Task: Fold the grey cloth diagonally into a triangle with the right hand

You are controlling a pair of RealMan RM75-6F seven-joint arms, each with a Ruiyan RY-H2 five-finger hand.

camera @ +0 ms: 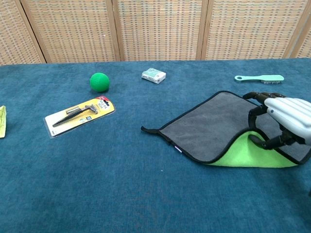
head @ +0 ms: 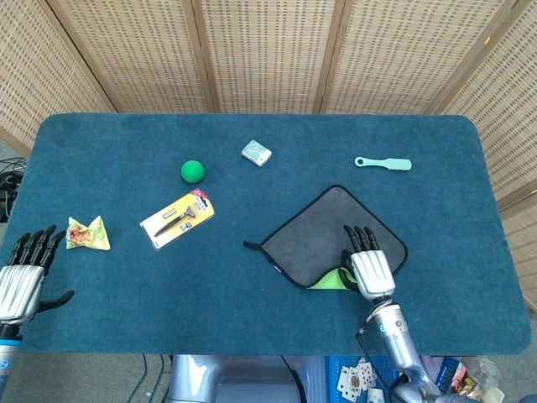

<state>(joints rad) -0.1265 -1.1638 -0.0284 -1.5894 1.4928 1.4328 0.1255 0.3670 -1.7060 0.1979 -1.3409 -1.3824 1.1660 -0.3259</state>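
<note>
The grey cloth (head: 323,231) (camera: 214,124) with black edging lies on the table right of centre. My right hand (head: 367,267) (camera: 282,119) pinches its near corner and holds it lifted and turned over, so the bright green underside (head: 329,279) (camera: 252,151) shows. The far and left corners still lie flat. At the table's near left edge my left hand (head: 23,277) rests with fingers spread and nothing in it; the chest view does not show it.
A green ball (head: 192,170), a yellow blister pack with a tool (head: 177,218), a small grey-green packet (head: 256,152), a mint brush (head: 383,163) and a yellow-green wrapper (head: 87,234) lie on the blue table (head: 126,277). Wicker screens stand behind.
</note>
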